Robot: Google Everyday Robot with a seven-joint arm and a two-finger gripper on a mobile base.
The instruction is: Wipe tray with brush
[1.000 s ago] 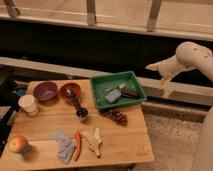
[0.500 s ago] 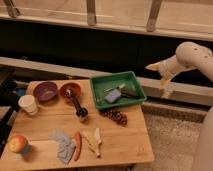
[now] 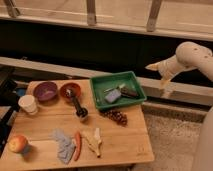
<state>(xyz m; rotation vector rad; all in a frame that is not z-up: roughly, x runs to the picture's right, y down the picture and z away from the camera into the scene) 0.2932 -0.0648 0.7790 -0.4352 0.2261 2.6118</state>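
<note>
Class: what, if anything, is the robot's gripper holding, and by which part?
Nothing. The gripper hangs in the air right of the table, jaws open and empty; the brush lies on the table, left of the tray.

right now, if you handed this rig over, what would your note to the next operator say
Gripper: fingers open, empty, in the air off the right side of the table, touching nothing.
Tray: back right of the table, with a grey-blue pad and a dark brown bar inside.
Brush: lying on the table left of the tray, one end at the orange bowl, not picked up.
Done: nothing yet.
Left: reach in, grasp the brush, wipe the tray.
</note>
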